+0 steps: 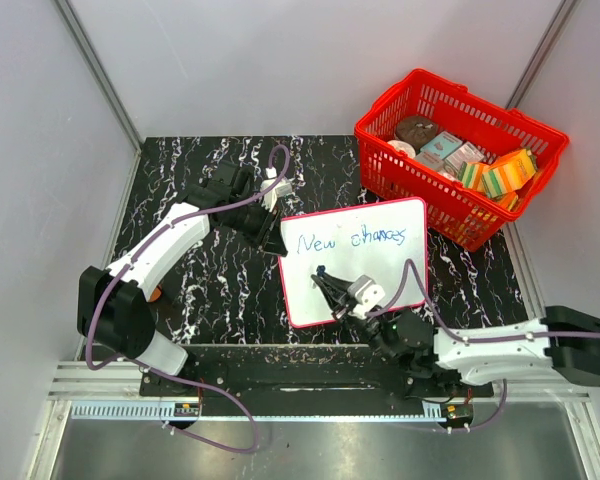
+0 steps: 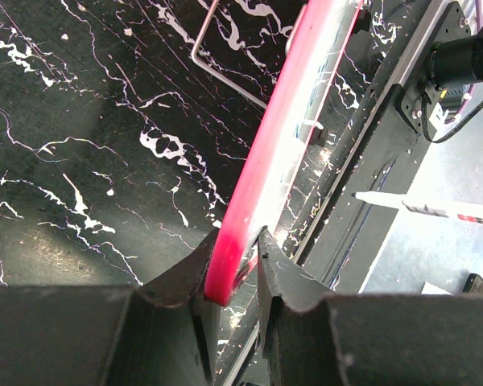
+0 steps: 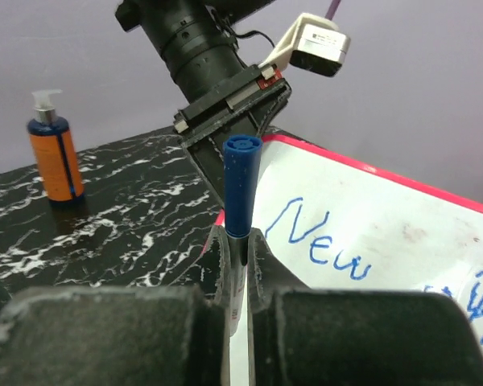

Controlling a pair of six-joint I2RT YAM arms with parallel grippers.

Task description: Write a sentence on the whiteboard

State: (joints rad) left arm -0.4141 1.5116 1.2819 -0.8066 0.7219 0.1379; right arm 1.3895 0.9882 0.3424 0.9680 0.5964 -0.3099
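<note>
The whiteboard (image 1: 380, 275), white with a thin red rim, stands tilted on the black marble table. The sentence (image 1: 352, 239) on it reads "New chances" in blue script along its top. My left gripper (image 1: 272, 232) is shut on the board's upper left corner; in the left wrist view the red rim (image 2: 274, 145) runs between my left gripper's (image 2: 233, 257) jaws. My right gripper (image 1: 327, 282) is shut on a blue marker (image 1: 322, 272) over the board's lower left part. In the right wrist view the marker (image 3: 241, 181) stands up from my right gripper (image 3: 240, 241), beside "New" (image 3: 322, 241).
A red basket (image 1: 410, 185) holding several boxes and packets stands at the back right, touching the board's right corner. An orange pump bottle (image 3: 52, 153) stands on the table to the left, near the left arm's base.
</note>
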